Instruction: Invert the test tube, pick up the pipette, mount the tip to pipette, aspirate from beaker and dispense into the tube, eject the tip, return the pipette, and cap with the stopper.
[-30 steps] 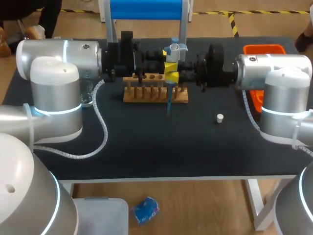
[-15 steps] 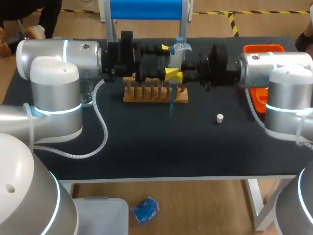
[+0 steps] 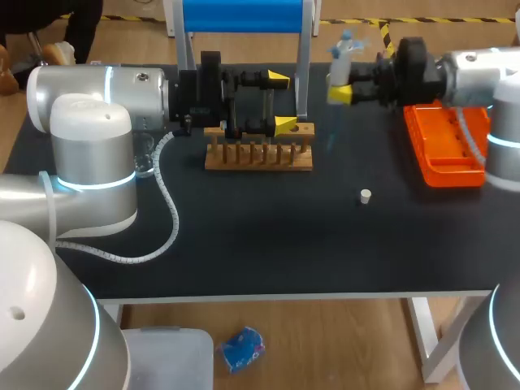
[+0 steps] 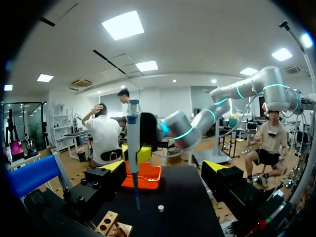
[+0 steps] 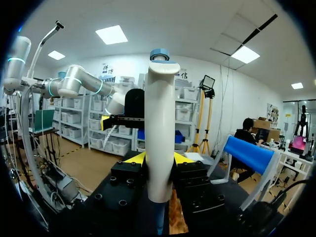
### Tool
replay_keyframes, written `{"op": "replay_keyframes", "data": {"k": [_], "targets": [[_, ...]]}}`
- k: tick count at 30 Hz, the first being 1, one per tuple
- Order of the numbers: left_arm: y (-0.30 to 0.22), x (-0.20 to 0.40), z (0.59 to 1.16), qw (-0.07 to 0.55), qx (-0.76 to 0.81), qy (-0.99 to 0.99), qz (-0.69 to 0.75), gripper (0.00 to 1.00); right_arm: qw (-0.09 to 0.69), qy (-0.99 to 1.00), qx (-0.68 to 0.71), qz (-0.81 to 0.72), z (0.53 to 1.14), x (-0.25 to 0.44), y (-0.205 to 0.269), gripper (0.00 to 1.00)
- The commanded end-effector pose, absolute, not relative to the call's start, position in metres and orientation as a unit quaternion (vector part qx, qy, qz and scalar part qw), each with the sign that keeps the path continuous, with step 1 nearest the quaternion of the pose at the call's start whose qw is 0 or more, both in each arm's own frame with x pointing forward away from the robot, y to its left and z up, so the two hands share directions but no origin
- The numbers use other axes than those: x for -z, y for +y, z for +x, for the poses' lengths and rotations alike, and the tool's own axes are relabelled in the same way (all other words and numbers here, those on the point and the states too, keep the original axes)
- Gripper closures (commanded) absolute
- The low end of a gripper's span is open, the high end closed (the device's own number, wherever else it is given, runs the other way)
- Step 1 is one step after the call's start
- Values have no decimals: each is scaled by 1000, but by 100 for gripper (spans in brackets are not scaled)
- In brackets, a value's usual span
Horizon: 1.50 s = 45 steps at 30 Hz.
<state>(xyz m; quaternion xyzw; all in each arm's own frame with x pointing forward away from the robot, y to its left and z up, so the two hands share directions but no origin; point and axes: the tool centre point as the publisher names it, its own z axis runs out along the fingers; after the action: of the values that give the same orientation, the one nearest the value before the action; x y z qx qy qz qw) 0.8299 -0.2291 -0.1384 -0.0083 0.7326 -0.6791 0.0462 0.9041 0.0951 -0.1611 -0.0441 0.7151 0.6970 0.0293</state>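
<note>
Right gripper [image 3: 337, 91] is clenched on the pipette [image 3: 335, 71], which hangs upright above the table between the wooden rack [image 3: 258, 158] and the orange tip box [image 3: 443, 142] (nearer to the rack). Left gripper [image 3: 280, 101] is released and empty above the rack. The main risk seems to be alignment: if the pipette comes down to the box a little off or tilted, its thin end can miss and push the box. The white stopper [image 3: 366, 195] lies loose on the table and could roll if touched.
</note>
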Motion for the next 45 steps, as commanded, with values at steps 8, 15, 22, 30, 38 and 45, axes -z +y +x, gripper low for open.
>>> {"op": "replay_keyframes", "data": {"k": [8, 15, 22, 30, 38, 45], "targets": [[-230, 139, 830, 48, 679, 732, -9, 0, 54, 724, -686, -44, 938, 137, -15, 100], [-230, 139, 830, 48, 679, 732, -9, 0, 66, 721, -690, -23, 939, 129, -77, 100], [-230, 139, 830, 48, 679, 732, -9, 0, 84, 718, -691, -6, 937, 136, -124, 100], [-230, 139, 830, 48, 679, 732, -9, 0, 85, 718, -691, 6, 939, 149, -154, 100], [-230, 139, 830, 48, 679, 732, -9, 0, 77, 715, -695, -1, 947, 164, -172, 100], [-230, 139, 830, 48, 679, 732, -9, 0, 56, 705, -707, 0, 953, 176, -175, 100]]}}
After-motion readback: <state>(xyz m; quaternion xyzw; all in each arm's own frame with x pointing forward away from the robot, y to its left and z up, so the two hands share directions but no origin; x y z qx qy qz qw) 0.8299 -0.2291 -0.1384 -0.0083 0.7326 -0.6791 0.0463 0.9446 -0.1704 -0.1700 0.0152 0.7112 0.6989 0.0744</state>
